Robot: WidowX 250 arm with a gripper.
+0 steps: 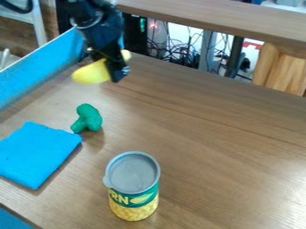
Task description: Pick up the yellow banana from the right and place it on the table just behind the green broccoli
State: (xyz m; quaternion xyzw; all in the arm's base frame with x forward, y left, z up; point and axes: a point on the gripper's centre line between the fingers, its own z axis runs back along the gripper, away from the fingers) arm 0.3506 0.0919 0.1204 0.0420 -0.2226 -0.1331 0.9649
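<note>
Yellow toy [91,74]: long and rounded, perhaps a squash or corn cob, up in the tool near the far left of the bench, its larger end toward the lower left.
Can [133,190]: upright at the near middle, with a grey metal lid; its green and yellow label [138,199] carries pale lettering and a picture of yellow kernels.
Bench [209,143]: brown wood grain, with a soft shine at the right.
Green broccoli [89,117]: on the bench, just beside the upper right corner of the blue cloth.
Blue cloth [37,154]: folded flat at the left.
Blue side wall [30,74]: along the bench's upper left edge.
Room: tangled cables [184,58] and a red light [154,24] beneath a wooden ledge [221,20] at the back.
Tool [112,67]: clenched around the yellow toy, one dark finger crossing it.
</note>
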